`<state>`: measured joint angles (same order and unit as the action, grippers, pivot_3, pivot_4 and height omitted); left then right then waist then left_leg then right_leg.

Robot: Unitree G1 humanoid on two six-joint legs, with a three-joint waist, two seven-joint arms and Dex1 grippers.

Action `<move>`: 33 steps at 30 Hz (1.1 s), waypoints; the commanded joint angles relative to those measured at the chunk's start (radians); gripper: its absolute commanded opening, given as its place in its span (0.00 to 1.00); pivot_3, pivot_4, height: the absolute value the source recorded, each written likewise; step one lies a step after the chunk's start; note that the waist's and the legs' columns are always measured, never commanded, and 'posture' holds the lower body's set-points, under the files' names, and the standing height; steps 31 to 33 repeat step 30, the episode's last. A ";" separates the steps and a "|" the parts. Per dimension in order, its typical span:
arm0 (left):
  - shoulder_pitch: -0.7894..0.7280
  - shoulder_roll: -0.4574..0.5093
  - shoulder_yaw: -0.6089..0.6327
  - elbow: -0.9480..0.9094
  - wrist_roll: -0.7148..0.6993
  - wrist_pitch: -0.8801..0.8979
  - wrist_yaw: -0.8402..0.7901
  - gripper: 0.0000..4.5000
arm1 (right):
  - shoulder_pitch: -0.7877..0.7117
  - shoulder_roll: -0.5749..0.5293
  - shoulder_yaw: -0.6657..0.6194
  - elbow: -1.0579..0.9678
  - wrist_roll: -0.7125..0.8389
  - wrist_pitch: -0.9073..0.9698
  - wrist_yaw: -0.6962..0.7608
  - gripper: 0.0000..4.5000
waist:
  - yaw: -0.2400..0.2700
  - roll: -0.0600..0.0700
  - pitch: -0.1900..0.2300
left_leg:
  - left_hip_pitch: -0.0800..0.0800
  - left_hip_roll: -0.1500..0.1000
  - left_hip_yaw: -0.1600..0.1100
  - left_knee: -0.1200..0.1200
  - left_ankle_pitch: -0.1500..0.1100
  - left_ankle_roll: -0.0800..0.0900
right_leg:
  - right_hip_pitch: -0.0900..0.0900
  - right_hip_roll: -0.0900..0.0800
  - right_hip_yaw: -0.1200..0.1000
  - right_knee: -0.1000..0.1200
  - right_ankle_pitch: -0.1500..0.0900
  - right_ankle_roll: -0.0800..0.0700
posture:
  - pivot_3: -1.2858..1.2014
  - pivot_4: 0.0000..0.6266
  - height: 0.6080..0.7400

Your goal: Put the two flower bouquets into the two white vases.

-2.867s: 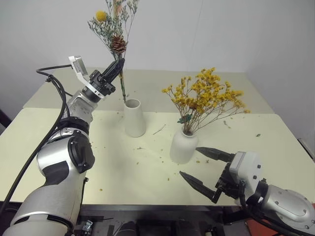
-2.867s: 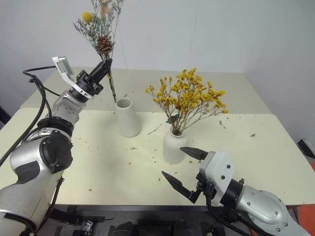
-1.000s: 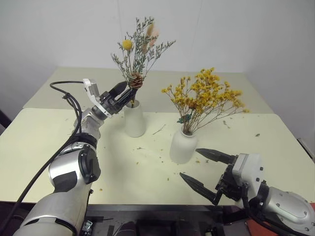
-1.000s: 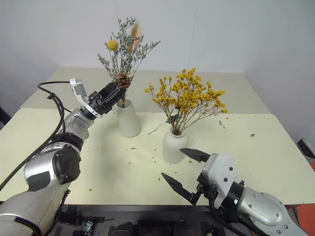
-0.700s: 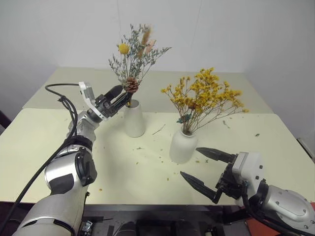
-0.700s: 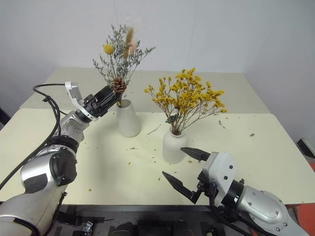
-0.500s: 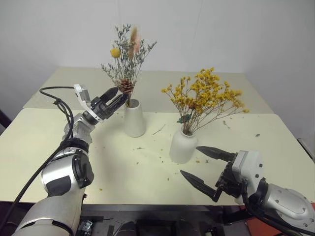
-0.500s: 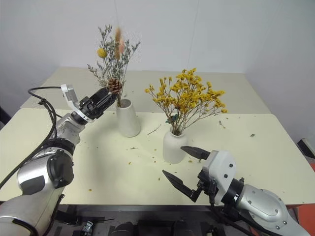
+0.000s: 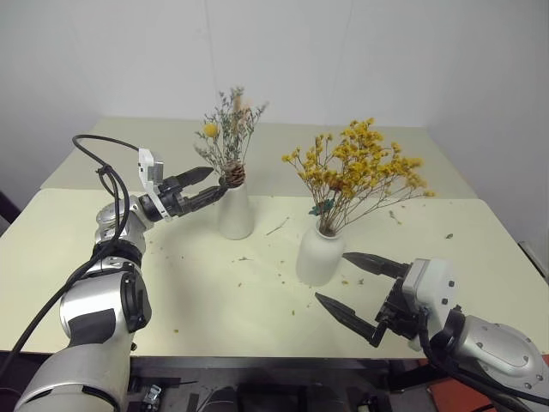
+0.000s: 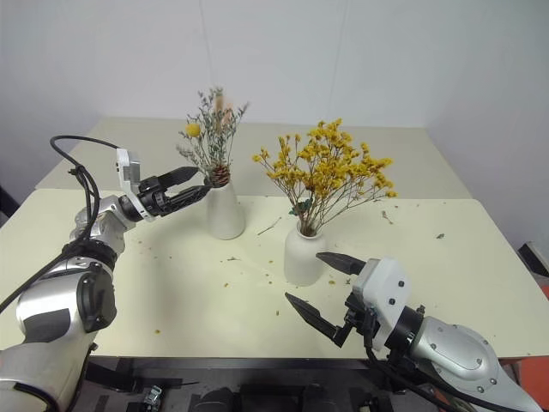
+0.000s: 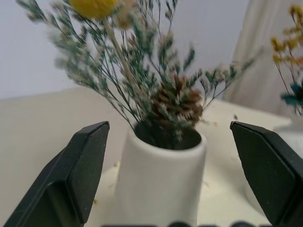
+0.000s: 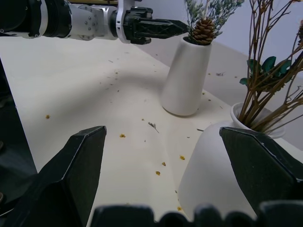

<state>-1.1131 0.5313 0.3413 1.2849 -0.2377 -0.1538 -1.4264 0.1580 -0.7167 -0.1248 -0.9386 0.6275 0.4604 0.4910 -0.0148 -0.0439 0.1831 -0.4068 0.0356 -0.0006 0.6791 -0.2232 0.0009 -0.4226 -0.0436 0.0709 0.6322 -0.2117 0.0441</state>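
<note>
Grey-green bunch with pine cone [image 9: 227, 153] seated in the tall tapered vase [image 9: 234, 209], stems inside the mouth, cone resting at the rim. Vase upright toward the far edge of the front table [image 9: 214, 292], left of its middle. Left gripper [image 9: 204, 186] level, just left of the vase mouth, fingers spread wide and holding nothing; fingertips close to the cone, not touching it. Yellow-orange spray [image 9: 356, 172] standing in the squat rounded vase [image 9: 319, 254], near the table's middle, spray leaning right. Right gripper [image 9: 356, 289] well above the table near the front edge, just right of the squat vase, fingers spread wide and empty, apart from the vase. Small flower crumbs scattered across the table.
</note>
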 commanded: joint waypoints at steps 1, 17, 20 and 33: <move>0.022 0.047 0.024 -0.066 -0.044 0.005 -0.049 0.99 | 0.006 0.005 -0.019 -0.026 -0.007 -0.001 -0.007 1.00 | -0.004 0.000 0.000 | 0.000 0.000 0.000 0.000 0.000 0.000 | 0.000 0.000 0.000 0.000 0.000 0.000 | 0.52 0.24 1.00; 0.360 0.214 -0.005 -0.696 -0.171 0.380 -0.077 0.99 | 0.187 -0.048 -0.392 0.102 0.051 -0.045 0.201 1.00 | 0.003 -0.001 -0.001 | 0.001 0.001 0.000 0.001 0.000 0.000 | 0.001 0.000 0.000 0.000 0.001 -0.003 | 0.52 0.24 1.00; 0.447 0.249 0.007 -0.833 -0.214 0.480 -0.049 0.99 | 0.216 -0.082 -0.502 0.169 0.077 -0.043 0.297 1.00 | 0.001 -0.001 -0.001 | 0.001 0.002 0.001 0.000 0.000 0.000 | 0.001 0.000 0.000 0.001 0.001 -0.002 | 0.52 0.24 1.00; 0.628 0.287 0.099 -1.161 -0.393 0.699 0.117 0.99 | 0.206 -0.160 -0.694 0.357 0.101 -0.045 0.500 1.00 | 0.000 0.000 -0.001 | 0.003 0.003 0.001 0.000 0.000 0.000 | 0.001 0.001 0.000 0.000 0.000 -0.001 | 0.52 0.24 1.00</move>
